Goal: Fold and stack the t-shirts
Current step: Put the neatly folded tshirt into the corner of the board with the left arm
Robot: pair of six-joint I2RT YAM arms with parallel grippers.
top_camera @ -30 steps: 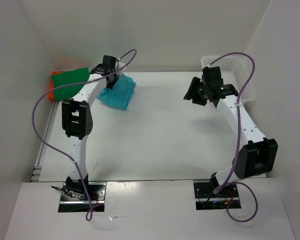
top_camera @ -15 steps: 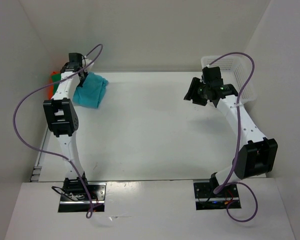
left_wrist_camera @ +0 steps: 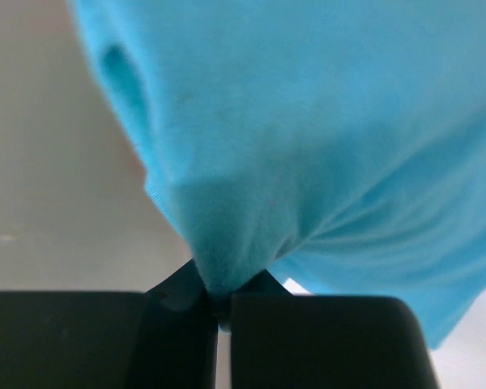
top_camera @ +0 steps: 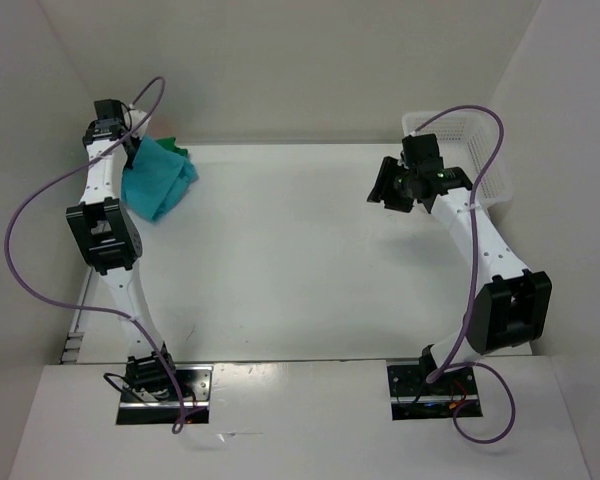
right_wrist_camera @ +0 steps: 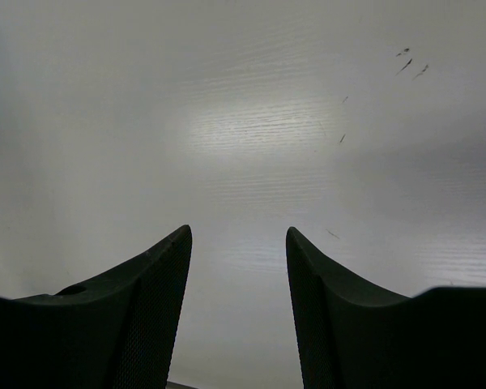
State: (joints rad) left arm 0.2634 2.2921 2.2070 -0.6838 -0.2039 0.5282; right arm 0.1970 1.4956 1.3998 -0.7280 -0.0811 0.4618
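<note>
While clenching left tool [left_wrist_camera: 219, 304] on a bunched fold of turquoise t-shirt [top_camera: 158, 180] at ten o'clock, risks slip from so thin a pinch, or crooked landing on green t-shirt [top_camera: 183, 156]. Holds right tool [right_wrist_camera: 239, 235] released at two o'clock.

A flat white matte worktop [top_camera: 310, 270] fills the middle of the overhead view, boxed in by three plain white panel walls: a back wall [top_camera: 300, 60], a left wall [top_camera: 25, 200] and a right wall [top_camera: 575, 150]. In the far right corner stands a white plastic mesh basket [top_camera: 492, 160], close against the right wall. A white front ledge [top_camera: 300, 420] runs along the near edge. The light is soft and even (shadows on the worktop are faint and blurred). The right wrist view shows a pale sheen [right_wrist_camera: 251, 121] on the surface, with a few small dark scuff marks [right_wrist_camera: 409, 63].
</note>
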